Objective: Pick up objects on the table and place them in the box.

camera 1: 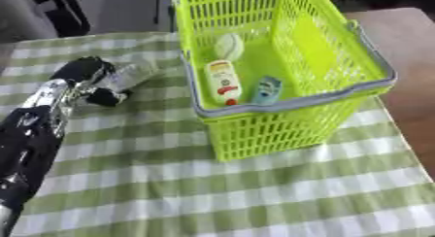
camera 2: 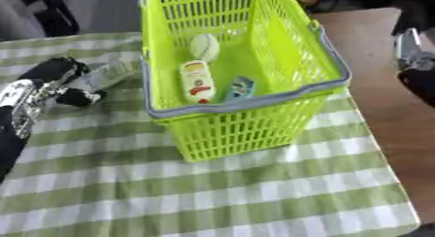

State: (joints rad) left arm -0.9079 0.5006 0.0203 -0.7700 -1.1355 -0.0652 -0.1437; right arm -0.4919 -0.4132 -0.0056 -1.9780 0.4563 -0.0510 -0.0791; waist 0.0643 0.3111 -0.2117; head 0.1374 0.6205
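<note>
Three items already lie in our basket [camera 1: 374, 71]: a ball [camera 1: 228, 45], a bottle [camera 1: 224, 80] and a tube [camera 1: 267, 89]. At nine o'clock of it, our left hand [camera 1: 89, 80] seems to have its fingers curled on a pale object [camera 1: 136, 73] above the tabletop [camera 1: 255, 192], apparently the last. Our right hand [camera 2: 414, 51] shows at three o'clock; we cannot tell its fingers.

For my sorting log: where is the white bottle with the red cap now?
The white bottle lies inside the green basket, on its floor, in front of the pale round object and left of the small blue item.

Green-checked cloth table [camera 1: 255, 192] lies open in front; tall lime-green plastic mesh basket [camera 1: 280, 129] blocks the far middle, top open.
</note>
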